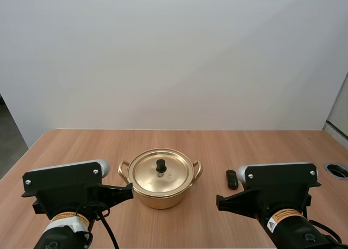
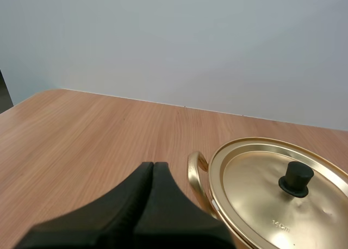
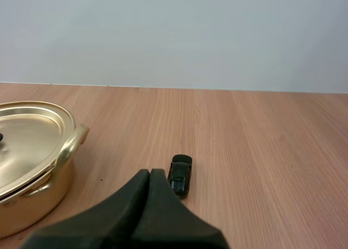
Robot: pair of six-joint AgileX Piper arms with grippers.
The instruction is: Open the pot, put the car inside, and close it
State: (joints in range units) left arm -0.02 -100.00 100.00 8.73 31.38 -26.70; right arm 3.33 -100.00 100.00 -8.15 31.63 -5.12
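The round golden metal pot (image 1: 161,197) gleams, polished. The small black car (image 1: 232,179) is glossy; the wood-grain table (image 1: 261,148) matt.

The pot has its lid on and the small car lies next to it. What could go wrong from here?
1. The knob on the lid is small; the shut left pincer might slip off it, and the lid could drop back on the pot.
2. The car is low and tiny, close before the shut right pincer; a grasp may push it away instead of catching it.
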